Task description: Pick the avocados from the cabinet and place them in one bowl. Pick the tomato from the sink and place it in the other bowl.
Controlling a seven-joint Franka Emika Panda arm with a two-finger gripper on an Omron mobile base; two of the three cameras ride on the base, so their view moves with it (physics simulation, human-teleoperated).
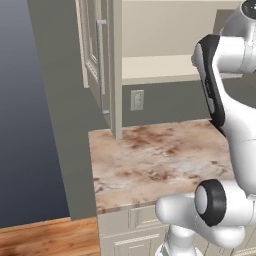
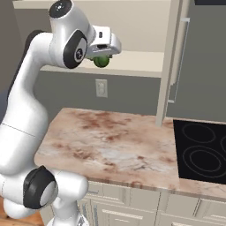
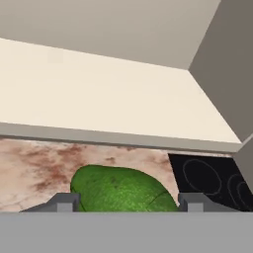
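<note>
My gripper [image 2: 102,56] is shut on a dark green avocado [image 2: 101,61], held in the air just in front of the cabinet's cream shelf [image 2: 137,62]. In the hand view the avocado [image 3: 121,190] sits between the two fingertips [image 3: 64,202], with the shelf edge [image 3: 118,136] beyond it. The cabinet [image 1: 155,67] stands open, its panelled door [image 1: 100,60] swung out to the left. The bowls, the tomato and the sink are out of view.
A marbled brown counter [image 2: 110,141] lies below the cabinet, with a wall outlet [image 2: 101,88] behind it. A black cooktop [image 2: 203,154] sits at the counter's right end. Another open cabinet door [image 2: 176,62] hangs on the right. Cream drawers [image 2: 132,207] run under the counter.
</note>
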